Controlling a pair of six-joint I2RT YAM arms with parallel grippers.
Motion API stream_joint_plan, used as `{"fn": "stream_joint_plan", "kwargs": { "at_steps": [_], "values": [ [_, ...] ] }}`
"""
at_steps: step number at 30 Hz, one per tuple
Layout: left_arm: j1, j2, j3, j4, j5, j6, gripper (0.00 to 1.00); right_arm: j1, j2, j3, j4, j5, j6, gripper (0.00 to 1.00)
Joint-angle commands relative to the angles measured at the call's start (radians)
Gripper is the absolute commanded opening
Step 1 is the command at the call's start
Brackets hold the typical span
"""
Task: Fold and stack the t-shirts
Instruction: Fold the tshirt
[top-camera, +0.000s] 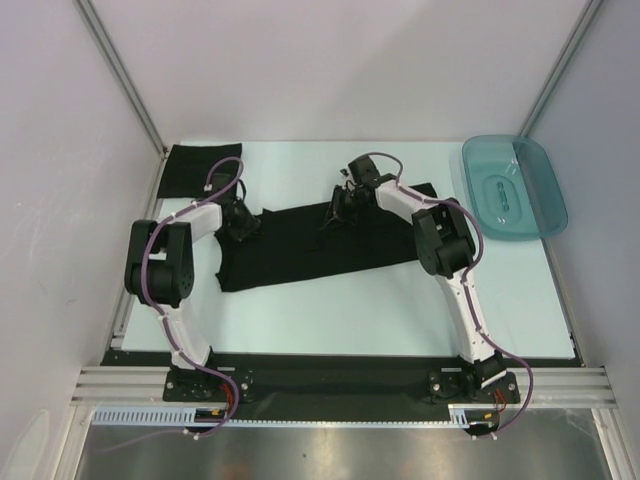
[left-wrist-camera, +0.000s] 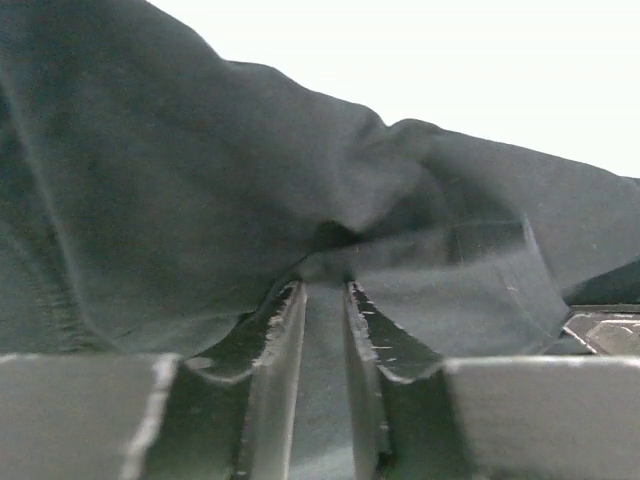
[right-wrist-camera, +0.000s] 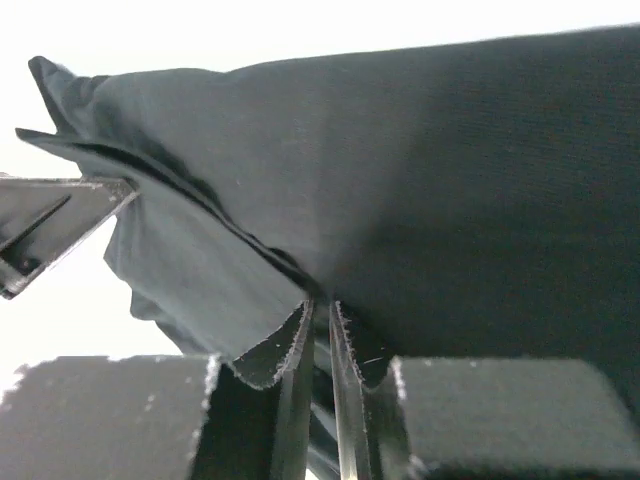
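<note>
A black t-shirt (top-camera: 300, 250) lies as a long band across the middle of the table. My left gripper (top-camera: 240, 222) is down on its far left end. In the left wrist view its jaws (left-wrist-camera: 325, 285) stand a narrow gap apart, with puckered cloth (left-wrist-camera: 200, 180) bunched at the tips. My right gripper (top-camera: 338, 208) is down on the shirt's far edge near the middle. Its jaws (right-wrist-camera: 320, 303) are a thin slit apart, and a layered hem of the cloth (right-wrist-camera: 450, 200) runs to the tips. A second black t-shirt (top-camera: 200, 170) lies folded at the back left corner.
A translucent teal tray (top-camera: 545, 190) sits at the back right, beside the right wall. White enclosure walls stand on the left, right and back. Both arm bases are bolted to the dark rail (top-camera: 340, 385) at the near edge.
</note>
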Motion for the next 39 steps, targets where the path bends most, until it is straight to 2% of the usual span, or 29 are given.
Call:
{"fn": "stream_joint_plan", "kwargs": {
  "at_steps": [1,4,6,10,16,17,19,20,21,23,29,31,35,37,38,39],
  "values": [
    [0.037,-0.016,-0.050,-0.089,-0.085,0.054,0.31,-0.033,-0.024,-0.049,-0.027,0.063,-0.052,0.18],
    [0.034,-0.088,-0.068,-0.107,-0.126,0.077,0.43,-0.043,-0.056,-0.039,-0.070,0.095,-0.090,0.18],
    [0.031,-0.142,-0.071,-0.136,-0.146,0.084,0.46,-0.053,-0.098,-0.015,-0.119,0.129,-0.133,0.19],
    [-0.024,-0.313,-0.061,-0.198,-0.215,0.081,0.61,-0.082,-0.157,0.049,-0.207,0.203,-0.216,0.23],
    [-0.191,-0.381,-0.036,-0.296,-0.254,0.008,0.73,-0.153,-0.185,0.144,-0.369,0.397,-0.363,0.47],
    [-0.214,-0.372,-0.036,-0.323,-0.281,-0.033,0.74,-0.161,-0.182,0.157,-0.388,0.421,-0.378,0.54],
    [-0.276,-0.352,-0.018,-0.354,-0.301,-0.075,0.84,-0.171,-0.181,0.181,-0.420,0.482,-0.434,0.60],
    [-0.294,-0.331,-0.012,-0.383,-0.324,-0.119,0.91,-0.171,-0.181,0.197,-0.444,0.508,-0.457,0.69],
    [-0.313,-0.316,0.008,-0.402,-0.335,-0.145,1.00,-0.170,-0.181,0.204,-0.454,0.551,-0.481,0.72],
    [-0.343,-0.294,0.024,-0.435,-0.327,-0.184,1.00,-0.181,-0.187,0.205,-0.458,0.580,-0.541,0.79],
    [-0.351,-0.274,0.034,-0.442,-0.238,-0.359,1.00,-0.214,-0.197,0.209,-0.423,0.433,-0.670,1.00],
    [-0.350,-0.277,0.047,-0.456,-0.237,-0.396,1.00,-0.208,-0.208,0.192,-0.406,0.370,-0.697,1.00],
    [-0.328,-0.230,0.115,-0.514,-0.189,-0.471,1.00,-0.161,-0.233,0.159,-0.391,0.381,-0.796,1.00],
    [-0.324,-0.161,0.209,-0.572,-0.189,-0.486,1.00,-0.142,-0.281,0.078,-0.335,0.364,-0.832,1.00],
    [-0.319,-0.133,0.246,-0.654,-0.197,-0.509,1.00,-0.123,-0.314,0.026,-0.290,0.391,-0.852,1.00],
    [-0.316,-0.102,0.334,-0.705,-0.212,-0.526,1.00,-0.084,-0.384,-0.039,-0.250,0.410,-0.925,1.00]
  ]
}}
